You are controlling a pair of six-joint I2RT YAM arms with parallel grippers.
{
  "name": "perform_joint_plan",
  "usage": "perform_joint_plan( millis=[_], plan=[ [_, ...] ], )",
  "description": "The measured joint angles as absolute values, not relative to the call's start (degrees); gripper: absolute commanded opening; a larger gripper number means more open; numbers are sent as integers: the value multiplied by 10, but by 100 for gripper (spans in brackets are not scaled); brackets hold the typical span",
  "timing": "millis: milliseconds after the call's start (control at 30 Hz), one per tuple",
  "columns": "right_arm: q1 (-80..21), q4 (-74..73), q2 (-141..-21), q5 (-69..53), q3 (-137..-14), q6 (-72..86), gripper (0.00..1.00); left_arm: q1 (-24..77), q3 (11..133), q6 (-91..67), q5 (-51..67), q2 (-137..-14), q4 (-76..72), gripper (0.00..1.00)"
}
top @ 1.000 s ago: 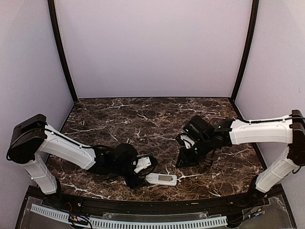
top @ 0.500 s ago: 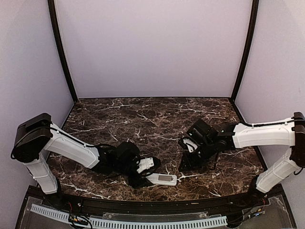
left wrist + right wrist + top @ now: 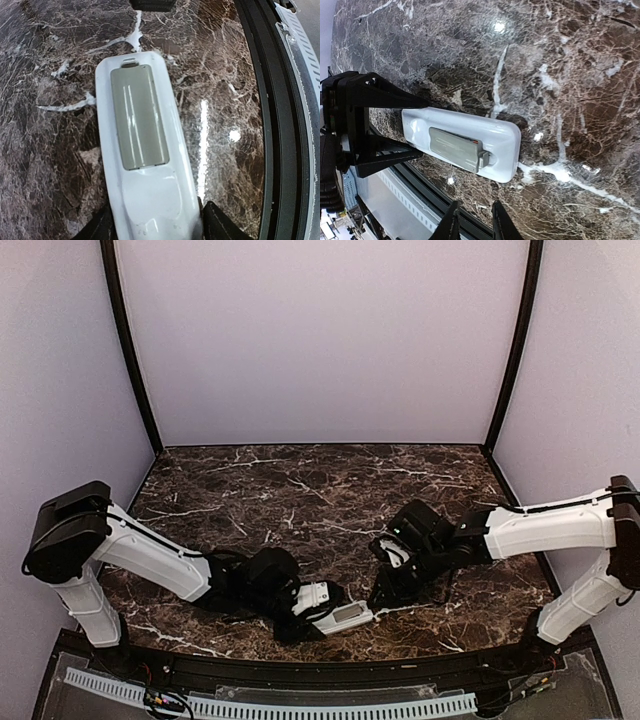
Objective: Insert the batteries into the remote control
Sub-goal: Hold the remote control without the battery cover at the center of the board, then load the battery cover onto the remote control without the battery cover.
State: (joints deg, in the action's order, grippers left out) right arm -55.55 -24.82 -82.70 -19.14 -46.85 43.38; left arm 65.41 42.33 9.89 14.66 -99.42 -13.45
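Observation:
The remote control point(image 3: 343, 615) lies back up near the table's front edge, white, with a grey cover point(image 3: 137, 117) sitting in its recessed bay. My left gripper point(image 3: 155, 222) has its black fingers pressed against both sides of the remote's rounded end. In the right wrist view the remote control point(image 3: 495, 132) shows with the cover's latch end point(image 3: 482, 157) toward me and the left fingers point(image 3: 375, 95) at its far end. My right gripper point(image 3: 475, 220) hovers just off the remote's right end, jaws a narrow gap apart with nothing between them. No batteries are in view.
A black rail point(image 3: 320, 665) runs along the table's front edge just in front of the remote, with a white perforated strip point(image 3: 270, 705) beyond it. Dark marble table point(image 3: 300, 490) stretches to the back walls.
My left gripper has slid right onto the remote's end and its jaws have narrowed. The remote has turned slightly. My right gripper has moved slightly toward the remote's other end.

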Motion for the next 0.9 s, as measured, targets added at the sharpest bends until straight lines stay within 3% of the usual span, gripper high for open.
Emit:
perform_joint_plan(
  millis=[367,900],
  plan=[
    [-570,-227,-852,-196,-467,450,19,666,414,75,128,-993,-152,50],
    [-570,-230,-882,-194,-476,447,13,670,412,68,119,-992,-156,49]
  ],
)
